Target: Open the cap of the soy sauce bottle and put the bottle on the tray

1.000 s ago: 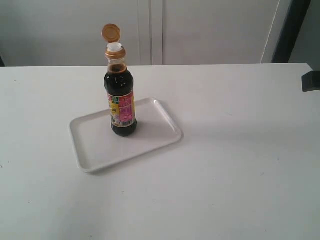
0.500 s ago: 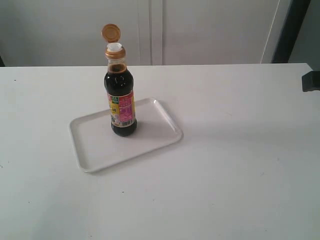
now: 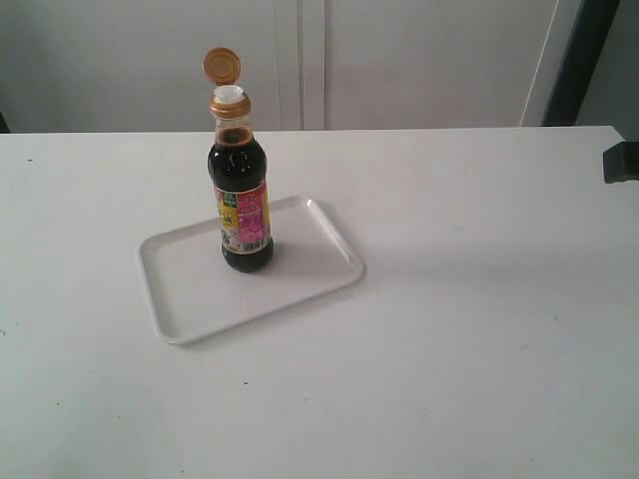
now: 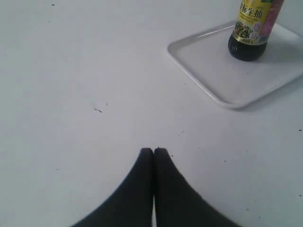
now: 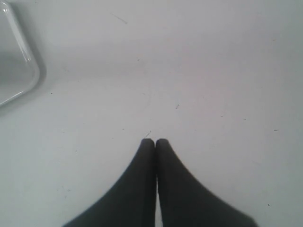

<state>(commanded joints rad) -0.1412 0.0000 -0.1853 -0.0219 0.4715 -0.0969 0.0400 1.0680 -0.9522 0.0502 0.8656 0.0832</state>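
Note:
The soy sauce bottle (image 3: 241,200) stands upright on the white tray (image 3: 300,274), left of the table's middle. Its amber cap (image 3: 222,66) is flipped up and back, baring the white spout. The left wrist view catches the bottle's lower part (image 4: 251,28) on the tray (image 4: 222,71). My left gripper (image 4: 153,150) is shut, empty, over bare table well away from the tray. My right gripper (image 5: 155,141) is also shut and empty, with one tray corner (image 5: 28,66) off to its side. Neither gripper shows in the exterior view.
The white table (image 3: 479,329) carries only the tray and bottle. A dark block (image 3: 621,162) juts in at the table's right edge. A pale wall with panels stands behind the table.

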